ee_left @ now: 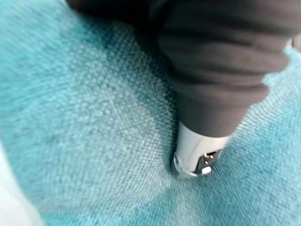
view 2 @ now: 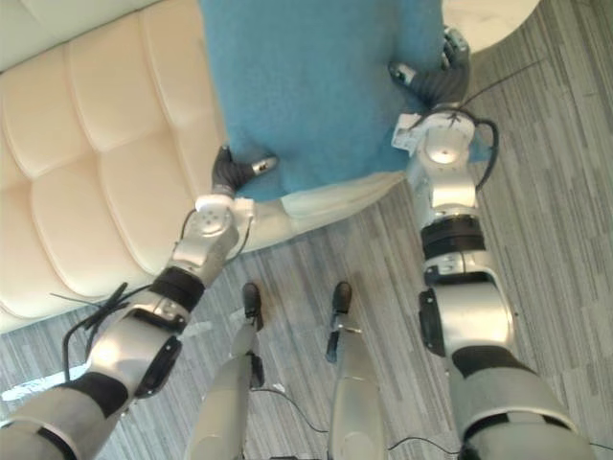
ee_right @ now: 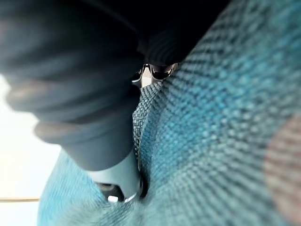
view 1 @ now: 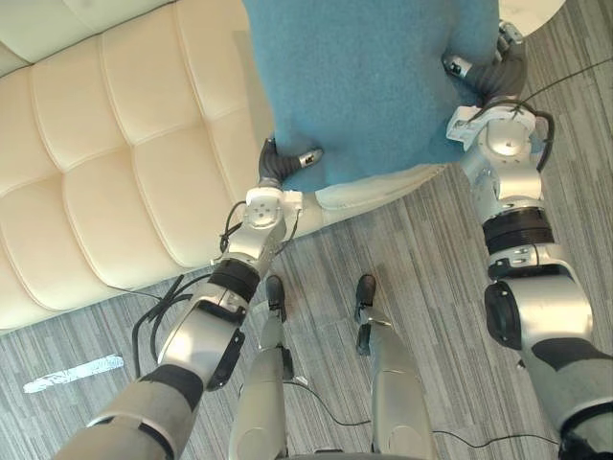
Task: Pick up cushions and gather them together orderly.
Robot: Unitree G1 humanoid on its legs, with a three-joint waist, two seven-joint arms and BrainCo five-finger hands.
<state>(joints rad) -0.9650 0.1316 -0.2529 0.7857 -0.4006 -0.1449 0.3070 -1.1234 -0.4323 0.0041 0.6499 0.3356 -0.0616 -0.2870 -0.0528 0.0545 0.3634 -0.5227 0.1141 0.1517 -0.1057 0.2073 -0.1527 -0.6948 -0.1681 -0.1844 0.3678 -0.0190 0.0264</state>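
Left eye view is showing both hands gripping one teal cushion (view 1: 374, 86), which is hanging between them above the front edge of a cream tufted sofa (view 1: 105, 144). The left hand (view 1: 278, 165) is clamping the cushion's lower corner on its own side: its thumb is lying on the fabric's face and pressing in, while its fingers are sitting behind the cushion, hidden. Left wrist view is showing that thumb (ee_left: 200, 150) denting the woven teal cloth, so the corner is being pinched between thumb and hidden fingers. The right hand (view 1: 490, 75) is holding the opposite edge higher up, well apart from the left hand, with its thumb likewise reaching onto the face. Right wrist view is showing the thumb (ee_right: 117, 174) digging into a fold of the teal weave.

Just below the left hand's thumb, a cream padded edge (view 1: 374, 189) is poking out under the cushion's bottom hem. Beyond the right hand a white rounded surface (view 2: 479, 19) is peeking past the cushion. Below both hands grey striped carpet (view 1: 421, 259) is spreading, with a silver tape strip (view 1: 75, 374) lying well out past the left arm
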